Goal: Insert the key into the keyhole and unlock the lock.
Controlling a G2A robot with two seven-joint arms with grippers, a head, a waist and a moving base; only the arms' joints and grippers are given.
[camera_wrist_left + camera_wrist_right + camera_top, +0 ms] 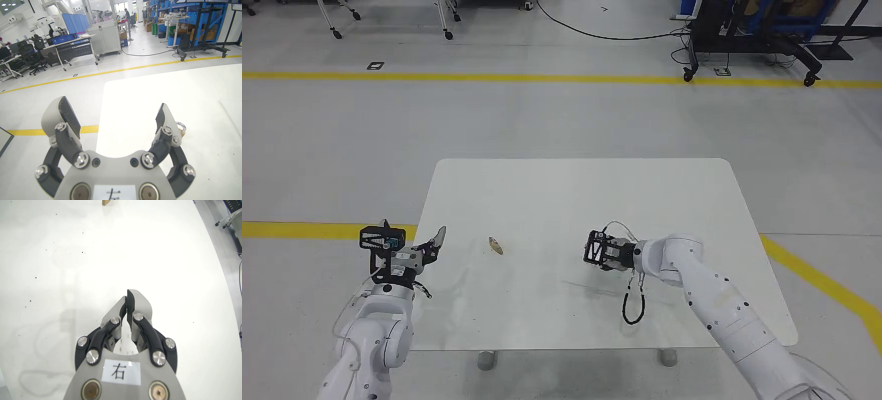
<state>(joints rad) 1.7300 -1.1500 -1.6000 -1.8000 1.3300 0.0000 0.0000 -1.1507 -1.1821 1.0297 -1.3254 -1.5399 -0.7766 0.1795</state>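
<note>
Left wrist view: lock (182, 133) half hidden by spread left hand (113, 102) | right hand (127, 294) closed

Top camera is looking down from high up, taking in the whole table (662, 200). Left wrist camera is facing nearly level past the left gripper (113, 106), over a table corner into the room. Right wrist camera is aiming steeply down past the right gripper (127, 294), close to the table. All three are sharing the lock (496, 246).
</note>
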